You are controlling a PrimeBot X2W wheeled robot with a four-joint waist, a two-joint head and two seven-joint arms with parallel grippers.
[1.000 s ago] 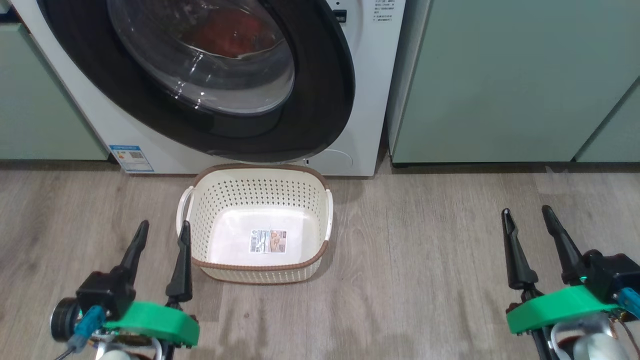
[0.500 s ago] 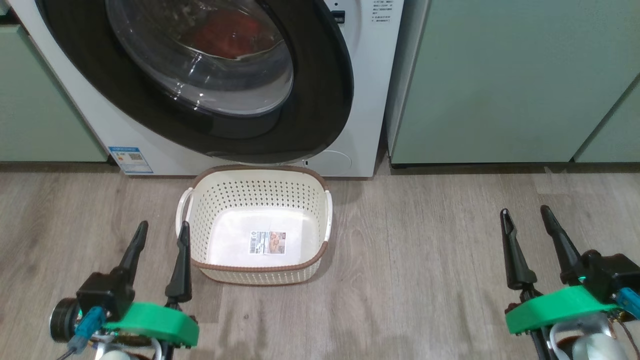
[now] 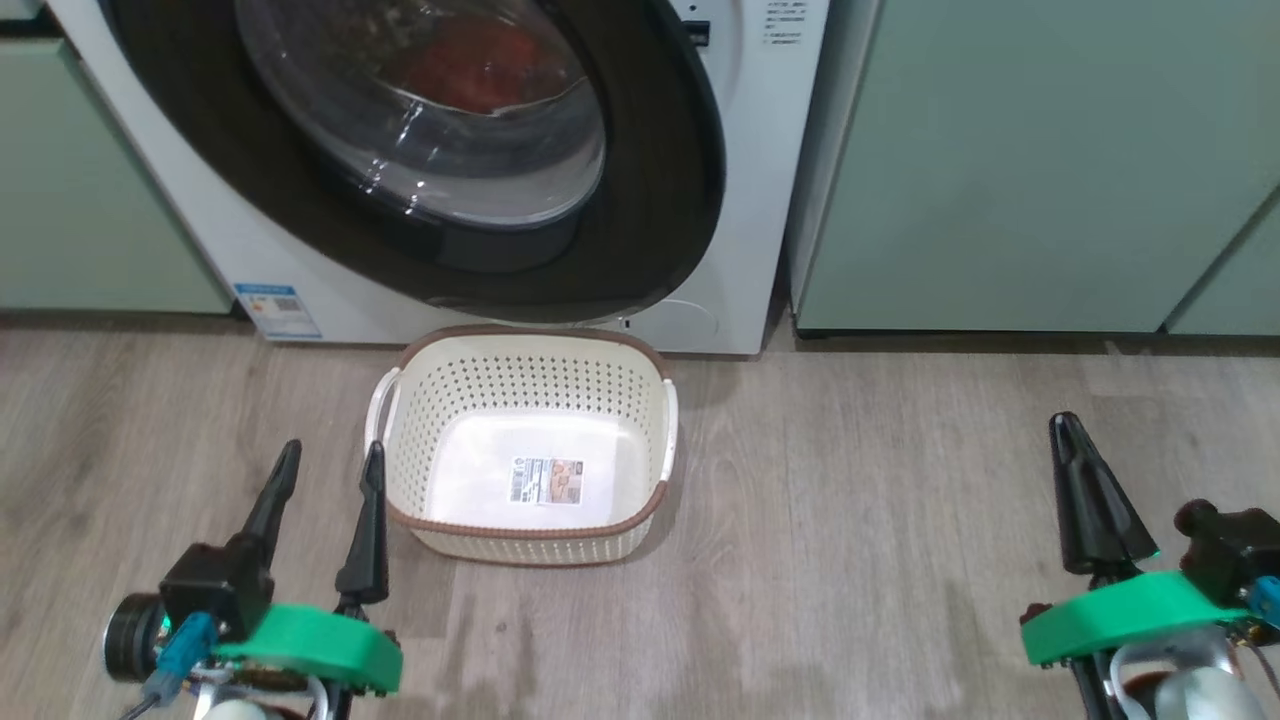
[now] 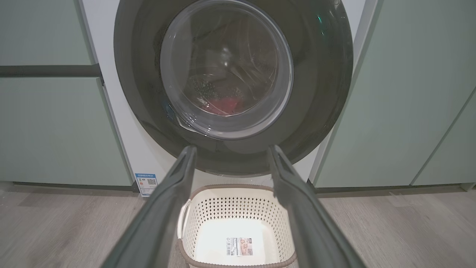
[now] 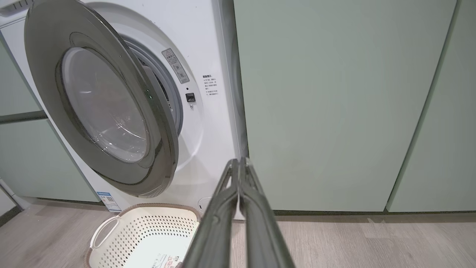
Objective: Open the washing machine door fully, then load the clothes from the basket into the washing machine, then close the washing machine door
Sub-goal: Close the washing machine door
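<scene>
1. The white washing machine (image 3: 750,200) stands between pale green cabinets (image 3: 1000,150). Its door (image 3: 660,180) hangs ajar. In the right wrist view the free right edge stands off the front, and the grey gasket (image 5: 167,89) shows in the gap.
2. The clothes (image 3: 480,60) appear as a red patch behind the door's glass bowl, lying low in the drum.
3. The basket (image 3: 530,385) sits on the floor (image 3: 850,500) just in front of the machine, below the door. It is empty apart from the label (image 3: 546,481) on its bottom.
4. The left gripper (image 3: 332,448) hovers well above the floor, back from the basket. Its fingers are spread wide and hold nothing.
5. The right gripper (image 3: 1065,430) hovers over bare floor, well apart from the basket. Its fingers are pressed together with nothing between them.
6. Step in hand: loading looks complete, since the basket is empty and the clothes are in the drum. Closing the door is what is left.
7. Next move: a push on the black rim near the free edge, carried through until the latch catches. The right gripper's closed fingers look suited to this. The glossy rim may let them slide, but the arm can reach it without crossing the basket.
</scene>
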